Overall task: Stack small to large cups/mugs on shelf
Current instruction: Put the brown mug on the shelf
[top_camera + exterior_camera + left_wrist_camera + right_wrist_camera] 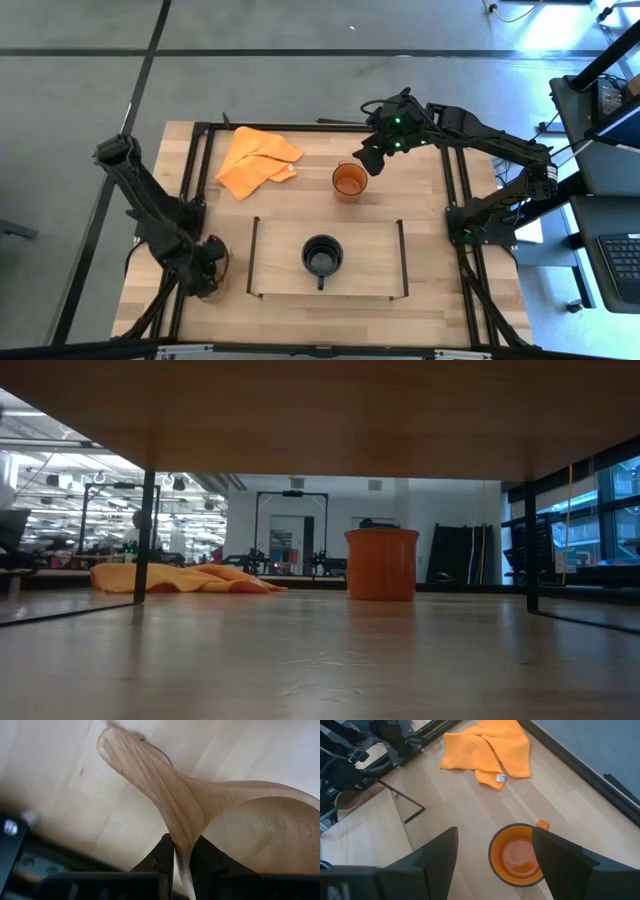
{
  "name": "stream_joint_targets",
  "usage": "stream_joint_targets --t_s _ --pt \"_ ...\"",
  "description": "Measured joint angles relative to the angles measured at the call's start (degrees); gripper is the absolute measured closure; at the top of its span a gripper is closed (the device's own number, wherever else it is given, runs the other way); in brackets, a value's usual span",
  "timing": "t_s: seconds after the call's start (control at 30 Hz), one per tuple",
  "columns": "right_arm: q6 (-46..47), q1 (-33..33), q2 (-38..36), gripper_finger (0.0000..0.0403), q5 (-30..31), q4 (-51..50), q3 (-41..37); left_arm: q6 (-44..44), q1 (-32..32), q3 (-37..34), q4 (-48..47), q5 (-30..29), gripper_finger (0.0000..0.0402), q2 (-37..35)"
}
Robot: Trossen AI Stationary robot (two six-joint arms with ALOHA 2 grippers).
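Observation:
A small tan wooden cup (pixel 250 825) is in my left gripper (pixel 207 270), which is shut on it at the left of the shelf (pixel 370 272). The cup also shows in the right wrist view (pixel 346 800). A black mug (pixel 322 255) stands upright in the middle of the shelf, its handle toward the near edge. A translucent orange mug (pixel 349 181) stands upright on the table beyond the shelf. My right gripper (pixel 368 156) is open well above the orange mug (pixel 516 856), touching nothing. My left gripper pinches the wooden cup between its two fingers (pixel 164 856) where the handle joins the cup's wall (pixel 182 851). The handle (pixel 135 760) sticks out past the fingertips and the bowl lies to one side. Whether the cup rests on the table, I cannot tell.
An orange cloth (pixel 256 160) lies crumpled at the far left of the table. A black metal outer frame (pixel 195 160) runs around the work area. Bare shelf surface lies on both sides of the black mug.

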Motion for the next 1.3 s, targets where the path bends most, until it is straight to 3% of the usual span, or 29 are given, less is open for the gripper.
stream_joint_targets --t_s 0.17,0.4,0.77,1.3 --pt "-1.2 0.0 0.0 0.0148 0.0 0.0 0.0 -4.2 -2.3 0.3 0.1 -0.3 0.0369 4.3" --pt "1.1 0.0 0.0 0.0148 -0.1 0.2 0.0 -2.8 -2.7 0.9 0.5 -2.6 0.0361 5.3" --pt "3.4 -0.2 0.0 0.0148 1.5 0.2 0.0 1.1 -3.3 10.6 -8.7 -6.1 0.0335 5.4" --pt "3.5 -0.2 0.0 0.0148 3.0 0.2 0.0 0.6 -6.5 5.4 -4.4 -5.3 0.0327 5.5"
